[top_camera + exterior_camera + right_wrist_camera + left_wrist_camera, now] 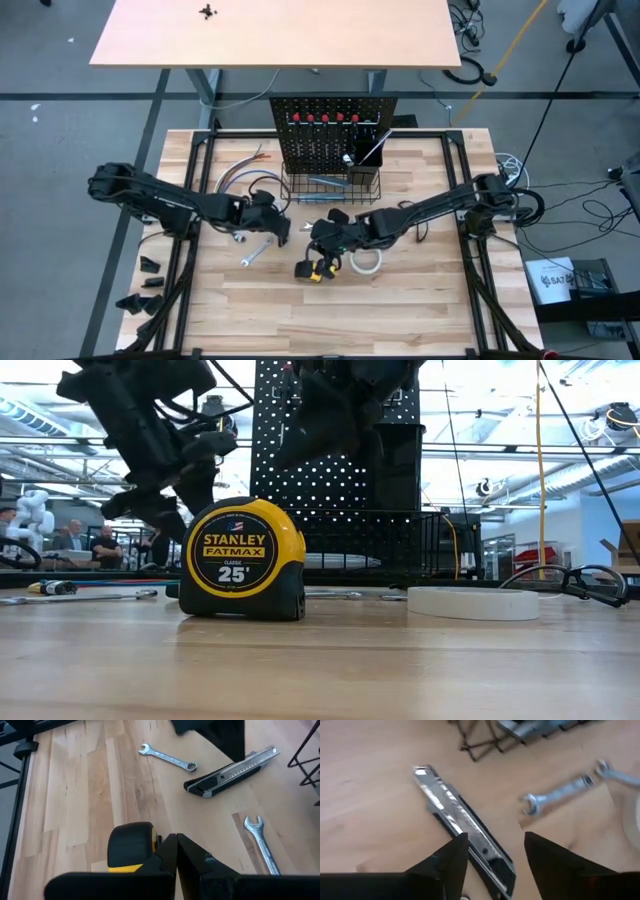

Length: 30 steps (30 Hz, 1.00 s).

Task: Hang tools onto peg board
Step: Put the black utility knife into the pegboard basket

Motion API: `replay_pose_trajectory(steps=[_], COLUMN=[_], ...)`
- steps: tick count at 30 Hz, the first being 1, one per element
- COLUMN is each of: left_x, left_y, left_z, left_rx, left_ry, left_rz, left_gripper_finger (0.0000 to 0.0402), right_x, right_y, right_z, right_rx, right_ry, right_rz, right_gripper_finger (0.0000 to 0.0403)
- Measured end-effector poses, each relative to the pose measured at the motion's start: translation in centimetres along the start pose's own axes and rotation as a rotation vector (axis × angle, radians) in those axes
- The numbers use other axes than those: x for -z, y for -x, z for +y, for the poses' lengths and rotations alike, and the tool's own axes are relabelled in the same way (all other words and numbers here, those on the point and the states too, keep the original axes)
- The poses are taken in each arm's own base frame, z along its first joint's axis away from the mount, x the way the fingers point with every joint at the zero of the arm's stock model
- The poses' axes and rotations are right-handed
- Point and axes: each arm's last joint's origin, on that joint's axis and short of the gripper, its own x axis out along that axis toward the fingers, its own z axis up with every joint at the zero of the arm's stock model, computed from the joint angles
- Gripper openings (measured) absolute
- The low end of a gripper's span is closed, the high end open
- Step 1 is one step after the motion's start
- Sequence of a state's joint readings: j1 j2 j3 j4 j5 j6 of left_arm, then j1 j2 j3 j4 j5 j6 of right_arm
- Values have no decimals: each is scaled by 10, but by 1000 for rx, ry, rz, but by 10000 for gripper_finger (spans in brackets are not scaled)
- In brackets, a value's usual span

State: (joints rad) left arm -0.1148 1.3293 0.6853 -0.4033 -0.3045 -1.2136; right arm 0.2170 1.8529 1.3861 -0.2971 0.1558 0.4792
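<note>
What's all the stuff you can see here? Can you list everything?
tape measure: one, yellow and black, front of the table
tape roll: one, white, lying flat beside the tape measure
wrenches: at least two, silver, lying on the table
utility knife: one, grey and black, between the wrenches
peg board: one, black, upright at the table's back
screwdrivers: several, red handles, along the board's top
wire basket: one, black, at the board's base
table: one, light wood
people: a few, far behind
left gripper: dark, open over the knife
right gripper: dark, shut, beside the tape measure
</note>
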Motion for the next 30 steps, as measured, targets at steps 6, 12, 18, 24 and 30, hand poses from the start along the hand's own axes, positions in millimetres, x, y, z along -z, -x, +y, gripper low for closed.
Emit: replay_pose_trajectory(steps=[6, 12, 18, 24, 30], left_x=[9, 21, 26, 32, 38], left_y=[-11, -26, -42, -52, -57], left_z=[-1, 0, -6, -4, -2], left_rx=[-66, -128, -96, -132, -167], left_ry=[161, 235, 261, 239, 165], left_rz=[-77, -100, -107, -96, -80], left_gripper_finger=[209, 208, 208, 208, 208], right_x=[0, 2, 4, 5, 5], right_y=[11, 23, 27, 31, 31], right_z=[-2, -4, -4, -5, -4], right_rx=[17, 41, 49, 53, 49], right_ry=[23, 49, 81, 106, 117], right_rz=[37, 81, 104, 119, 124], right_gripper_finger=[0, 0, 0, 0, 0])
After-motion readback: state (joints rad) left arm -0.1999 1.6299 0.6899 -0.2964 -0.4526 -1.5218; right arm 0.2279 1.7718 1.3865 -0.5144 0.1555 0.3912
